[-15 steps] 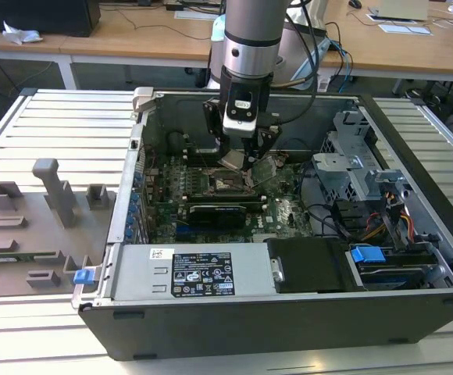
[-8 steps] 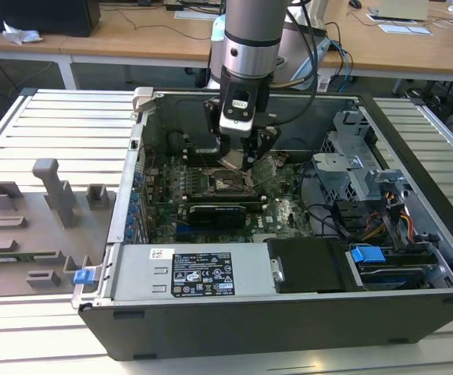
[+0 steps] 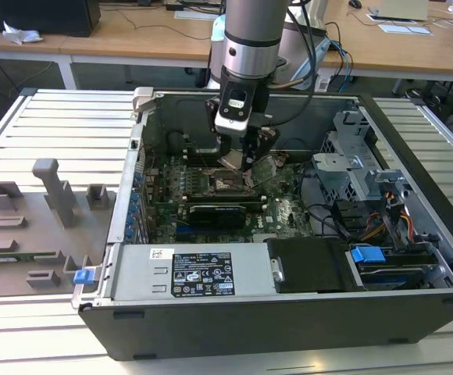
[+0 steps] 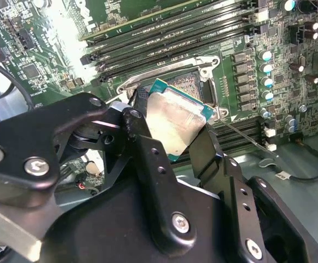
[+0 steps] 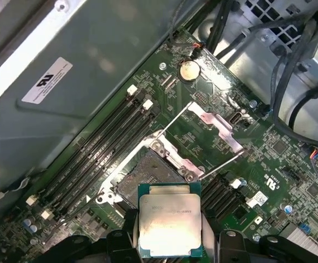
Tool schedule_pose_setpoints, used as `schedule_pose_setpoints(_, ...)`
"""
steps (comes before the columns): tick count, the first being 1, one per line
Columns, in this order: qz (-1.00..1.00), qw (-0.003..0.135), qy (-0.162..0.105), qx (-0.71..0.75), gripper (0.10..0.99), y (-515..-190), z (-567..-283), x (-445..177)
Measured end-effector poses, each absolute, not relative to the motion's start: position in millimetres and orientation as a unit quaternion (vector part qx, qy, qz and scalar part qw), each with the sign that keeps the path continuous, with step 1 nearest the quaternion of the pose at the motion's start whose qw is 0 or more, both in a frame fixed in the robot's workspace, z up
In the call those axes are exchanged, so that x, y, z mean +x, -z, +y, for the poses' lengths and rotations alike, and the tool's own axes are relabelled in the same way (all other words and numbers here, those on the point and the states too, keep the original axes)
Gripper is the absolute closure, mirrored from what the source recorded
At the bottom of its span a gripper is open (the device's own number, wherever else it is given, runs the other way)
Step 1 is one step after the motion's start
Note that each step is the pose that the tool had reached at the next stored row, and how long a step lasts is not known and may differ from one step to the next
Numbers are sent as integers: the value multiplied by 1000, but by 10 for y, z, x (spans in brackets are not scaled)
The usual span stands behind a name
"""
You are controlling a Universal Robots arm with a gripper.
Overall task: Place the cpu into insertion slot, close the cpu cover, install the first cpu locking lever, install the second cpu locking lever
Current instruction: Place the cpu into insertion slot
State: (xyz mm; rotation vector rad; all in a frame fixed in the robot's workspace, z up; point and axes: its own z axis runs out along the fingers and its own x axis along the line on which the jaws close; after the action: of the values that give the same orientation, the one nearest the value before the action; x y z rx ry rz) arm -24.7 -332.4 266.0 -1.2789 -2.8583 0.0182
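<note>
**First speaker:** Pale wooden desks run along the back of the exterior view. A slatted metal table carries an open computer case in mid-frame. What is the arm doing inside it?

**Second speaker:** Its gripper hangs over the green motherboard at the centre of the frame. In the second wrist view the two black fingers are closed against opposite edges of the cpu. That grip leaves the silver top bare and keeps the underside from touching anything.

**First speaker:** Is the chip seated?

**Second speaker:** No. It is held in the air, apparently tilted, close to the insertion slot but not in it. The slot's dark square lies bare in the first wrist view. Holding the chip by its edges probably lets it go down inside the metal rim with no finger in the way.

**First speaker:** And the cover?

**Second speaker:** The cpu cover is swung open on the side of the slot away from the gripper, so the socket is exposed. A thin wire locking lever lies unlatched beside it. Farther out, grey holders sit on a fixture tray at the exterior view's left.
</note>
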Motion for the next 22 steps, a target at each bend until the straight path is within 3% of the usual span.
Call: schedule_pose_setpoints(22, -862, 5, -6, -508, 541, -2653, -3324, -247)
